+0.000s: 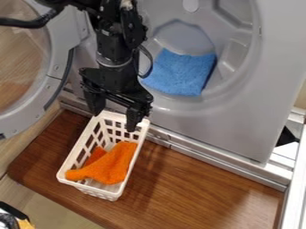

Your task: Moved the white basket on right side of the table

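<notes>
One large gray front-loading machine stands behind the pincer, its round door swung open to the left as the camera sees it. In front of the machine, a brown wooden surface reaches out to the right of the pincer, the side named for the delivery. A lone black robot arm hangs over the work from the top edge, leaving no question of which arm must do the job.

The white basket sits upright on the surface, its far short end at the pincer and the rest of its body lying toward the camera. Its long axis runs away from the pincer, slanting toward the near left.

The black pincer is spread wide and points down, its gap running roughly along that short far rim. No grip shows; whether it touches the rim cannot be told. The likely next call is a small sideways adjustment to bring one wall between the tips, then a carry to the right.

A blue cloth rests inside the drum, behind the pincer. An orange cloth lies crumpled in the basket, nearer the camera than the pincer, and could shift if the basket tilts.
</notes>
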Available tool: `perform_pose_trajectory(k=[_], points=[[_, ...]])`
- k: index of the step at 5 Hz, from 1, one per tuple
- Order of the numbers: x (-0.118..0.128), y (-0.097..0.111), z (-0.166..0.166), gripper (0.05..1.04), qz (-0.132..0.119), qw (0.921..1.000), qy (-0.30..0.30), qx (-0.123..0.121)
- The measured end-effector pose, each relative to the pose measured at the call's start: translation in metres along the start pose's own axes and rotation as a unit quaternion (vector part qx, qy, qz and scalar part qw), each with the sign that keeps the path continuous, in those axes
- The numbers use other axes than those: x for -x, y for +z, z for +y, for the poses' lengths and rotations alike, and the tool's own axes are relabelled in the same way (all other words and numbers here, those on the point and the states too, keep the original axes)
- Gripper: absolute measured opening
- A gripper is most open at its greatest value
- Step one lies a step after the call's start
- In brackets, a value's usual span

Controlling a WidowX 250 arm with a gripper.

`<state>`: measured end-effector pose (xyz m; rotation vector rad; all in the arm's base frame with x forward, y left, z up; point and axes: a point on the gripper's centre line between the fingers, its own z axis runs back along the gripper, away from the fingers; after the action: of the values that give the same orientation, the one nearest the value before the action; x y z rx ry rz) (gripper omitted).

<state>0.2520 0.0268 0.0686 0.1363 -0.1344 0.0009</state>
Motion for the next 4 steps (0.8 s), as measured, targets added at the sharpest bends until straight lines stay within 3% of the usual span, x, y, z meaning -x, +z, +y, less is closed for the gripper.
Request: perform_pose_trajectory(k=[1, 4], points=[[0.004, -0.007, -0.002, 1.0, 0.013, 0.9999, 0.0, 0.003], [0.026, -0.053, 0.059, 1.0, 0.027, 0.9943, 0.101, 0.02]])
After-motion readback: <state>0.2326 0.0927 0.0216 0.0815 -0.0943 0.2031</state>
